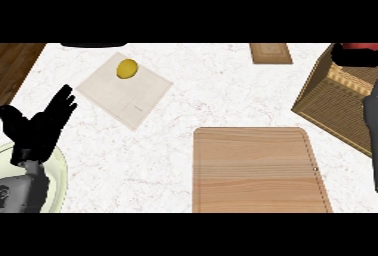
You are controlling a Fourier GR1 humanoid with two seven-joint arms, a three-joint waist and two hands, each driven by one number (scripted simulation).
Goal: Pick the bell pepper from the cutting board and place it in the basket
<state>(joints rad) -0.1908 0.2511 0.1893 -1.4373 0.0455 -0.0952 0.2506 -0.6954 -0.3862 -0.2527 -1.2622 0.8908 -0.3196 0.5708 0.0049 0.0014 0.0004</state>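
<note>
The bell pepper (362, 46) is held by the curled right hand (352, 59), just above the basket's (325, 106) far corner.

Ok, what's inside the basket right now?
Only bare woven floor shows inside the basket. The right hand hangs over its far corner, curled round the red bell pepper. The hand and forearm cover the rest, which also runs off frame.

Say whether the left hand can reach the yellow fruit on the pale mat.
Probably yes. The left hand is open beside the pale mat, and only counter and mat lie between it and the yellow fruit.
</note>
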